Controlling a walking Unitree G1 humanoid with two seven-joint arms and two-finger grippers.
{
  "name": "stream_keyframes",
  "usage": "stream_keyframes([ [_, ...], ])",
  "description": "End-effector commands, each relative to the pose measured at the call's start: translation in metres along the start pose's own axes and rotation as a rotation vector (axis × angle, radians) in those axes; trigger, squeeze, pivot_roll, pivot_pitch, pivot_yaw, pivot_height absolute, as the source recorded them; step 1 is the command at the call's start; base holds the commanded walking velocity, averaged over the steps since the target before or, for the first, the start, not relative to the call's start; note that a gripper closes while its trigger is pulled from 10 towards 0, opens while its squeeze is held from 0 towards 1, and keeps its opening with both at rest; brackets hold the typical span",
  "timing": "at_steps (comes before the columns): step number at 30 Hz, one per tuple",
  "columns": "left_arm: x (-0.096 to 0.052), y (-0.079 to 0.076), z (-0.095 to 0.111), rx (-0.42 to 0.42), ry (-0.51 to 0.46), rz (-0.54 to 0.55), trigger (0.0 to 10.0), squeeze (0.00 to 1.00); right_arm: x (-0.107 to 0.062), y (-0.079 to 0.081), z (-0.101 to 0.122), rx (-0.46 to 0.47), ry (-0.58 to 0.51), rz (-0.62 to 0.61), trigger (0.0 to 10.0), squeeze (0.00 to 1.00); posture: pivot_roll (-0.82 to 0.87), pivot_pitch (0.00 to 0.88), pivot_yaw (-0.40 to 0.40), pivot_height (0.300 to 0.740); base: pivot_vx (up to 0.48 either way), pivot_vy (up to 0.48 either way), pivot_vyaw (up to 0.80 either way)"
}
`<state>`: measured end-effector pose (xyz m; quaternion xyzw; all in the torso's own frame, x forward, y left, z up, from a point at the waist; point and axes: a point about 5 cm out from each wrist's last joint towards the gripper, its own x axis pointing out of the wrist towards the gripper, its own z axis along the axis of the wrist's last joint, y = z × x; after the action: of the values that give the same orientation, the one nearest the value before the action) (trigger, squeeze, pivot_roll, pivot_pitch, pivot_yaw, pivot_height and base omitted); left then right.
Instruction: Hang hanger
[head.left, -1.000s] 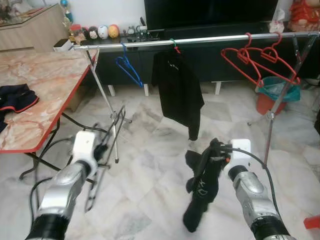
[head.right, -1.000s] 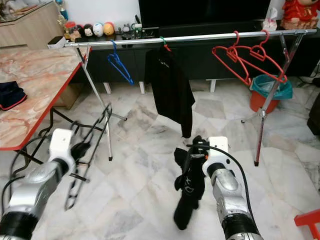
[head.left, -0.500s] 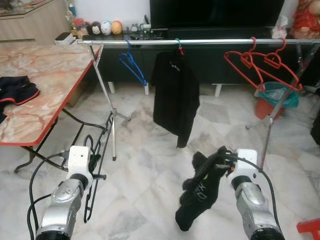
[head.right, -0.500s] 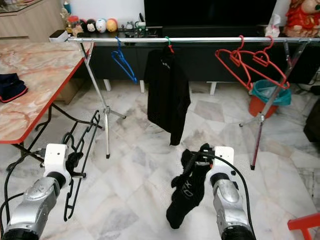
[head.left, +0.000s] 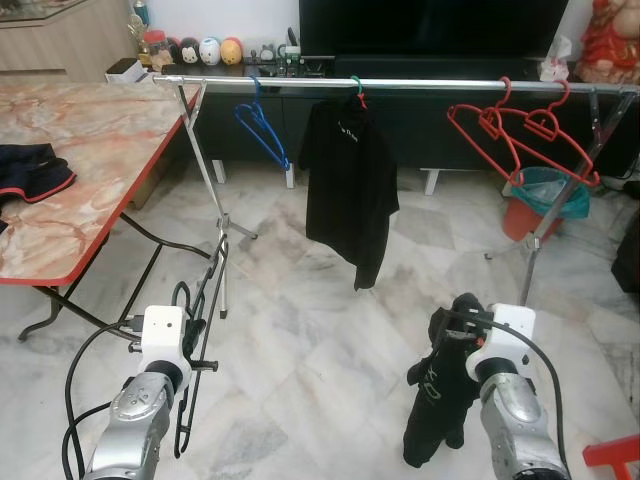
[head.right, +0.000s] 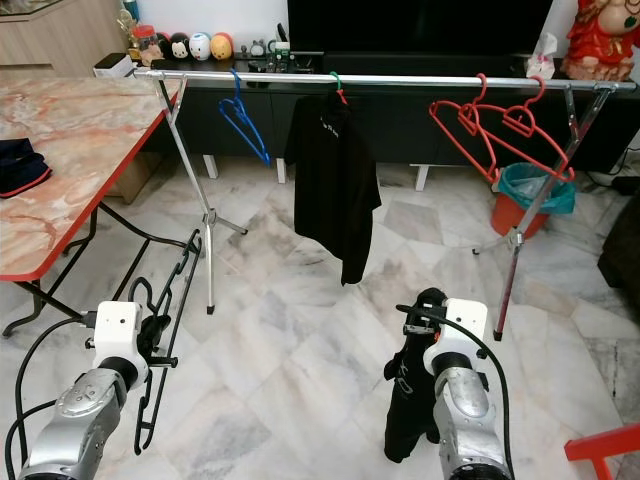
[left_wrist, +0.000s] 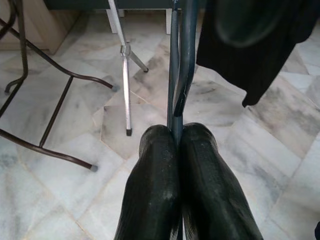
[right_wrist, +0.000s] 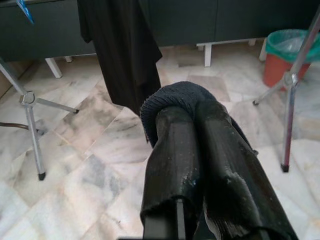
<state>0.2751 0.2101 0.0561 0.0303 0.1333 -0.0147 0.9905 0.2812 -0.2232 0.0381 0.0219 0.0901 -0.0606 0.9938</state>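
Across the top of the head views a silver rail (head.left: 400, 84) runs side to side on tripod legs, carrying a blue hanger (head.left: 262, 130), a black shirt (head.left: 352, 190) and two red hangers (head.left: 520, 135). A marble table (head.left: 70, 190) fills the left edge. Low in the frame, the right gripper (head.left: 455, 325) has its fingers pressed together on a dark garment (head.left: 435, 395) that droops toward the floor. At lower left, the left gripper (head.left: 190, 325) pinches a black hanger (head.left: 198, 345), long axis running front to back, hook uppermost. The rail lies ahead of and well above both; its bare stretch between shirt and red hangers looks nearer the right arm.
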Motion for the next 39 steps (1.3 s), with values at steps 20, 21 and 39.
stream_keyframes([
  [20,-0.0033,0.0041,-0.0008,0.035,-0.008,0.013,10.0,0.0,0.0062,0.0117,0.0118,0.02,-0.059,0.046,10.0,0.0,0.02,0.0,0.007,0.719,0.0,0.353,0.33],
  [21,-0.0033,0.004,-0.0007,0.036,-0.008,0.013,10.0,0.0,0.0062,0.0118,0.0117,0.024,-0.059,0.044,10.0,0.0,0.02,0.0,0.007,0.719,0.0,0.356,0.0],
  [39,-0.0016,0.0087,0.0033,0.052,-0.017,0.029,10.0,0.0,0.0132,0.0145,0.0191,0.041,-0.071,0.04,10.0,0.0,0.02,0.0,0.003,0.719,0.0,0.367,0.0],
])
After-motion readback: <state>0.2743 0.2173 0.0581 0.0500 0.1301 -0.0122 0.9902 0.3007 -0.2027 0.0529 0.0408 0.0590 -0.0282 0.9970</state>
